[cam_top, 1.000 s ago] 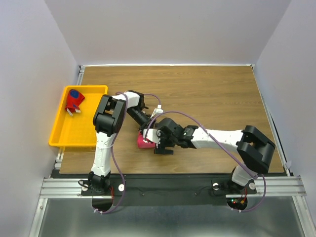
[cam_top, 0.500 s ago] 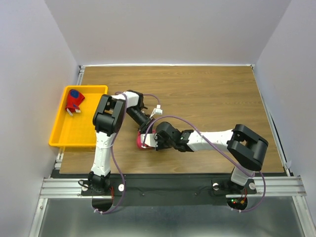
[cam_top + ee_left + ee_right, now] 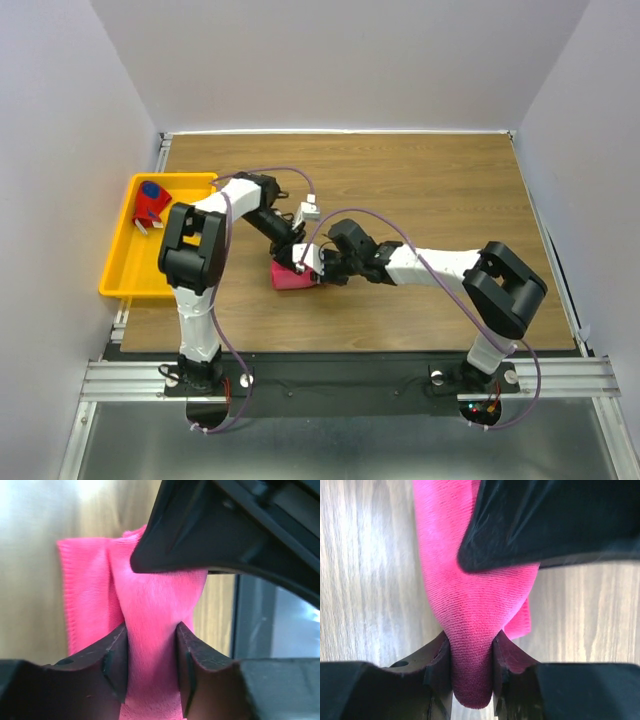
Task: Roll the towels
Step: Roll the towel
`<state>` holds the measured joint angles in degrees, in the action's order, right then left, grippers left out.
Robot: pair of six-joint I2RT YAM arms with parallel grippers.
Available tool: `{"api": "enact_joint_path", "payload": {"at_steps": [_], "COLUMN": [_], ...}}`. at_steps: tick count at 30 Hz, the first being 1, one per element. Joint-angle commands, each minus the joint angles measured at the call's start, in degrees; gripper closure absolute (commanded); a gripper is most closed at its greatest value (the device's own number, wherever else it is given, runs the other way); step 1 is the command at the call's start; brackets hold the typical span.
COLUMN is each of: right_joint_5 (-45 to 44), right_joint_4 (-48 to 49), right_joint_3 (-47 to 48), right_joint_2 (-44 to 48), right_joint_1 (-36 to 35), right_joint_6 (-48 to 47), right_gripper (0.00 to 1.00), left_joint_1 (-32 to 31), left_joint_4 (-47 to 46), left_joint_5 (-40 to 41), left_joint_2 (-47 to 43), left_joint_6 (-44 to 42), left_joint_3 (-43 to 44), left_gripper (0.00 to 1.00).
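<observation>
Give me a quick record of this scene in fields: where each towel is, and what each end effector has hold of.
pink towel: bunched on the wooden table, left of centre
left end effector: pinching the pink towel
right end effector: pinching the pink towel
patterned towel: compact bundle at the far end of the yellow tray

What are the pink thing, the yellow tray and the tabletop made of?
The pink towel: soft matte cloth; a fine ribbed weave shows, and it bunches. The yellow tray: probably plastic, smooth and uniformly coloured. The table: wood-grain surface, perhaps laminate.
</observation>
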<state>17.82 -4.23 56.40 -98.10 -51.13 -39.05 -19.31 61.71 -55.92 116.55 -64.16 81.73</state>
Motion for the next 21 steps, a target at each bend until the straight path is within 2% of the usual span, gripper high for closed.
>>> {"api": "enact_joint_path", "payload": {"at_steps": [1,10,13,16,17,19,21], "right_joint_5": [8.1,12.7,14.2,15.8,16.4,18.8,22.3], "right_joint_4": [-14.8,-17.7,-18.5,-19.9,-20.5,-22.7,-25.2], "right_joint_3": [0.2,3.2,4.2,5.6,6.1,8.2,9.8], "right_joint_2": [-2.0,-7.0,-8.2,-9.6,-10.3,-12.8,-14.8], "right_joint_1": [1.6,2.5,2.6,2.5,2.7,3.1,3.7], "right_joint_6": [3.4,6.5,7.1,7.9,8.2,8.6,9.1], "right_gripper": [0.99,0.99,0.99,0.99,0.99,1.00,1.00], "left_joint_1": [7.0,16.0,20.6,22.0,22.0,21.6,19.9], "left_joint_4": [-4.8,-10.2,-13.8,-19.7,-22.7,-25.8,-25.9], "left_joint_5": [7.8,9.4,6.6,6.7,7.7,9.6,12.3], "left_joint_2": [-9.6,-21.7,-27.1,-36.4,-42.0,-49.7,-54.0], "left_joint_6": [-1.9,0.5,2.2,3.2,2.8,1.1,-1.0], "left_joint_3": [0.4,-5.3,-7.8,-13.9,-17.8,-23.4,-26.5], "left_gripper": [0.48,0.45,0.45,0.43,0.42,0.31,0.27]}}
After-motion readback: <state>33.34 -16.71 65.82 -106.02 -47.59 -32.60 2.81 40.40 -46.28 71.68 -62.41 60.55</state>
